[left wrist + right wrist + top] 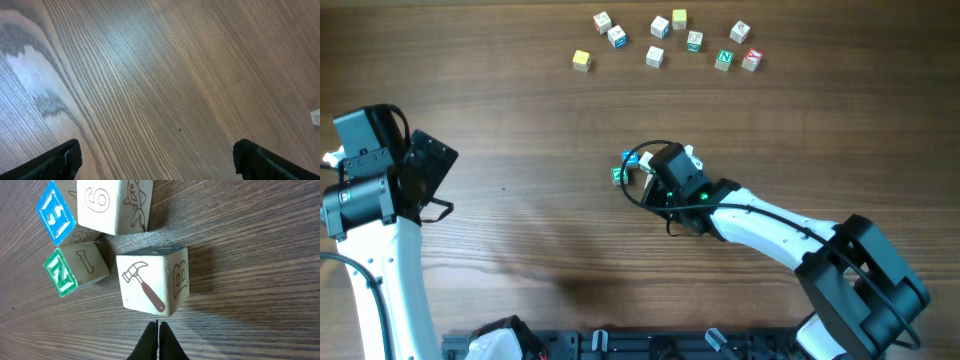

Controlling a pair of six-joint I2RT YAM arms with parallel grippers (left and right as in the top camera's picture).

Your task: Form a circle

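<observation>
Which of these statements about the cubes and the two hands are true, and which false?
1. The right hand is shut with nothing between its fingers. True.
2. The left hand grips a cube. False: it is open and empty over the bare table.
3. The hammer cube sits just ahead of the right hand's tips. True.
4. Every cube is gathered by the right hand. False: loose cubes lie scattered at the far side.
5. The N cube beside the hammer cube has a red face. False: it is green.
</observation>
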